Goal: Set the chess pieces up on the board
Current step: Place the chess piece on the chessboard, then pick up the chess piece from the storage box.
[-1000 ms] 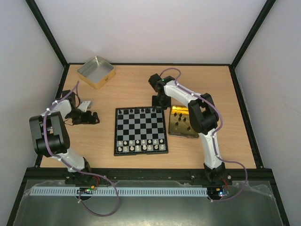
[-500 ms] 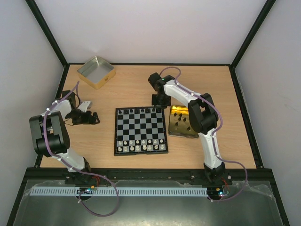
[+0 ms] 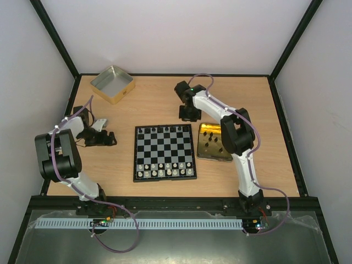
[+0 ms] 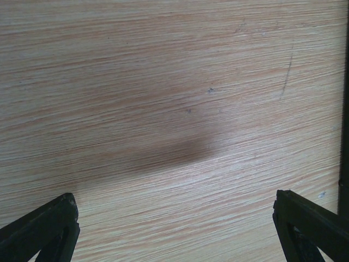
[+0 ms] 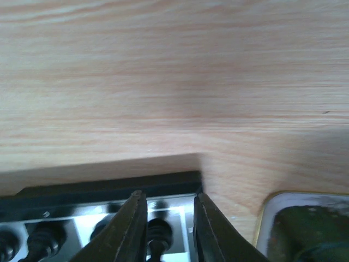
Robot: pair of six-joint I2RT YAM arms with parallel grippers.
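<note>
Right gripper [image 3: 190,114]: since the earlier top views it is sitting slightly farther back, off the board's far right corner, and the cable above its arm is arching higher.
Right fingers [image 5: 132,226]: standing a narrow gap apart, with one black chess piece [image 5: 158,233] showing in the gap. The piece is looking narrower than the gap.
Left gripper [image 3: 105,137]: lying where it lay before, low over the table [image 3: 247,104], left of the board and well apart from it.
Left fingers [image 4: 52,224]: spreading wide at the wrist view's bottom corners, with only bare wood between them.
Board [image 3: 165,151]: sitting unmoved at mid-table, showing black and pale checks inside a thin black border [image 5: 109,188].
Black pieces [image 3: 165,129]: tiny dark pegs standing along the far row, each far smaller than its square, with gaps between some.
White pieces [image 3: 165,171]: filling the two near rows.
Gold tin [image 3: 206,132]: lying just right of the board and carrying more dark pieces [image 3: 214,144].
Silver-lined tin [image 3: 112,83]: resting at the far left corner.
Hard to make out: the right wrist view is cutting off the pieces' tops. The tin's rim [image 5: 267,210] and a dark shape inside it are blurring, and individual piece types are too small to tell.
</note>
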